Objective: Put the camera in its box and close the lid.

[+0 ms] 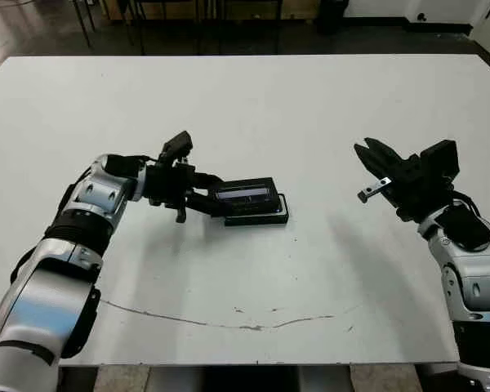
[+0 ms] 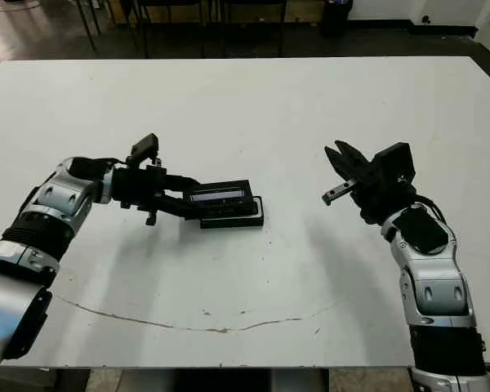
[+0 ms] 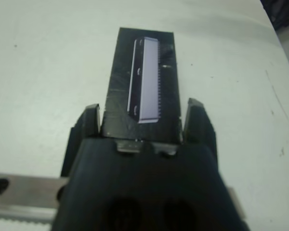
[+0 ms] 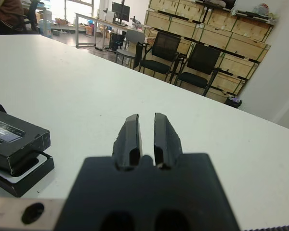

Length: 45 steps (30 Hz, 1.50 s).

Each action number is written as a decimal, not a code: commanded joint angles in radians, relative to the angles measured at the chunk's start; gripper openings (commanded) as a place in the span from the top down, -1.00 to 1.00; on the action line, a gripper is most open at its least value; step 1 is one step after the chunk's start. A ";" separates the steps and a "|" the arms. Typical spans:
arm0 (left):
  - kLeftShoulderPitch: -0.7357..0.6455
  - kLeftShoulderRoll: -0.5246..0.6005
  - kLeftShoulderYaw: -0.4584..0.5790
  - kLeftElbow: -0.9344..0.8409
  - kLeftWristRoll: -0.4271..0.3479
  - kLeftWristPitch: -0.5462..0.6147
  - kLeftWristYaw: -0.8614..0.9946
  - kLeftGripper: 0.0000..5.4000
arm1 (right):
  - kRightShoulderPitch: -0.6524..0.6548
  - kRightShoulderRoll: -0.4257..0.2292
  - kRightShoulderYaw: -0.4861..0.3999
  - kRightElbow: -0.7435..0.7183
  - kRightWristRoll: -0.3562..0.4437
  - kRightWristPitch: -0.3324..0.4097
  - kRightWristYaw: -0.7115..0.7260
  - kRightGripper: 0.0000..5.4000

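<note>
Closing the lid is the step I judge to be in hand: my left hand [image 1: 216, 202] grips the flat black rectangular lid with the glossy grey window strip [image 1: 247, 195] by its near end, one finger on each long side, as the left wrist view shows. The lid sits tilted over the shallow black tray-shaped box with the white lining [image 1: 265, 216], which lies near the middle of the white counter [image 1: 253, 114], its far end resting on or just above the box; I cannot tell whether they touch. The slim black camera is not visible; I take it to be inside the box under the lid, but cannot confirm it.

To do this well I would square the lid's long edges to the box walls first, since from the head views the lid looks shifted toward 11 o'clock of the box. Then lower the held end gently and let go only once it lies flat, so the light box does not skid.

My right hand [image 1: 374, 167] hovers well apart at 3 o'clock of the box, holding nothing, fingers nearly together. It could steady the box's 3 o'clock end. Bare counter surrounds the box on all sides, the edges lie far off, and only a scuff line runs at 6 o'clock.
</note>
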 commanded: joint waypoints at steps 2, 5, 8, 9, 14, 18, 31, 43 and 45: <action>-0.003 0.002 -0.018 0.008 0.027 -0.008 -0.011 0.53 | 0.017 -0.012 -0.005 0.014 0.001 -0.010 0.007 1.00; -0.009 0.002 -0.030 0.010 0.028 -0.002 -0.041 0.53 | 0.018 -0.014 -0.005 0.017 -0.003 -0.015 0.007 1.00; -0.009 -0.001 -0.031 0.008 0.022 -0.015 -0.066 0.53 | 0.015 -0.017 -0.004 0.021 -0.008 -0.017 0.005 1.00; -0.009 -0.002 -0.032 0.004 0.022 -0.013 -0.070 0.53 | 0.014 -0.017 -0.004 0.023 -0.007 -0.019 0.006 1.00; -0.002 0.005 -0.053 -0.033 0.056 -0.011 -0.039 0.53 | 0.011 -0.017 -0.004 0.021 -0.001 -0.010 0.008 1.00; -0.009 -0.003 -0.062 -0.012 0.073 -0.025 -0.029 0.53 | 0.013 -0.018 -0.005 0.027 -0.002 -0.023 0.009 1.00; -0.045 -0.091 -0.100 0.075 0.148 -0.033 0.053 0.53 | 0.023 -0.023 -0.010 0.001 -0.004 -0.010 0.000 1.00; -0.060 -0.152 -0.106 0.141 0.165 -0.083 0.064 0.53 | 0.031 -0.025 -0.013 -0.024 0.004 0.013 -0.005 1.00; -0.061 -0.157 -0.113 0.134 0.176 -0.099 0.073 0.53 | 0.030 -0.024 -0.012 -0.028 0.005 0.023 -0.005 1.00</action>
